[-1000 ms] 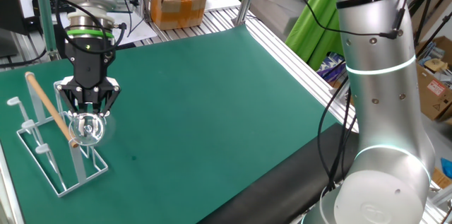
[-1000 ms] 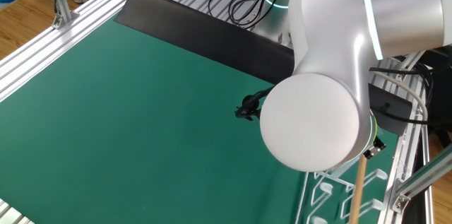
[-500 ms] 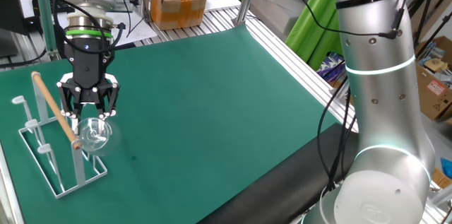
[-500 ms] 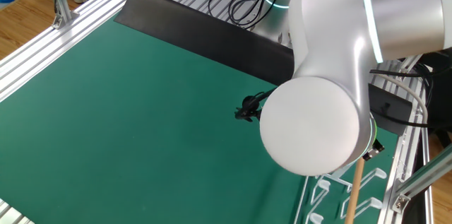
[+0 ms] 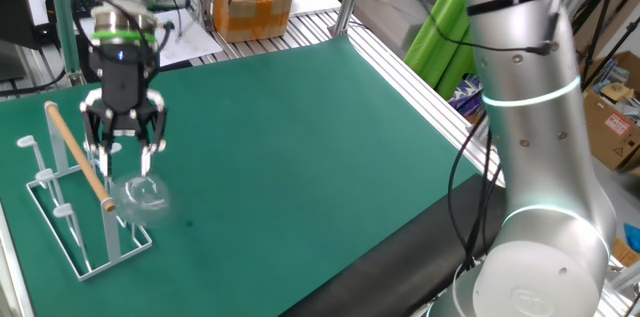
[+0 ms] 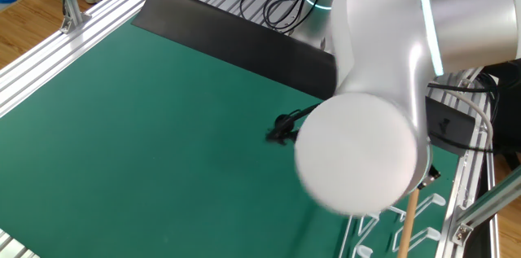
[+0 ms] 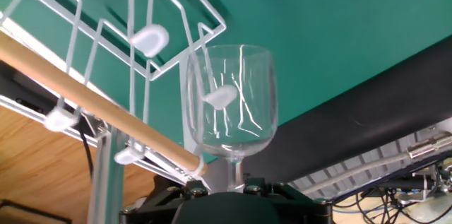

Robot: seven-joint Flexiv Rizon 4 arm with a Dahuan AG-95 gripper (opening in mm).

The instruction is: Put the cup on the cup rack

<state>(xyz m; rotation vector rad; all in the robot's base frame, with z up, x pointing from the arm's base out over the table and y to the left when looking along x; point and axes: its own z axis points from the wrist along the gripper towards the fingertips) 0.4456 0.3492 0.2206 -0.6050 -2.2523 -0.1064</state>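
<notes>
The cup (image 5: 145,195), a small clear glass goblet, hangs tilted on the end peg of the cup rack (image 5: 60,219), a white wire rack with a slanted wooden rod (image 5: 75,152). My gripper (image 5: 124,169) is just above the cup, with its fingers spread apart and off the glass. In the hand view the cup's bowl (image 7: 229,104) sits over a flat-tipped peg (image 7: 220,95), next to the rod (image 7: 92,100), and its stem runs down behind my gripper's black body. In the other fixed view the arm hides the gripper and the cup; only the rack (image 6: 383,213) shows.
The green mat (image 5: 300,147) covers the table. A cardboard box (image 5: 252,2) stands beyond the far edge. Aluminium rails (image 5: 420,87) run along the right side, and a black strip (image 5: 400,257) borders the front. The arm's large silver body (image 5: 530,137) stands at the right.
The gripper's fingers have spread apart and the hand has shifted slightly. The cup has dropped lower onto the rack's end peg and now tilts there. The rack has shifted a little.
</notes>
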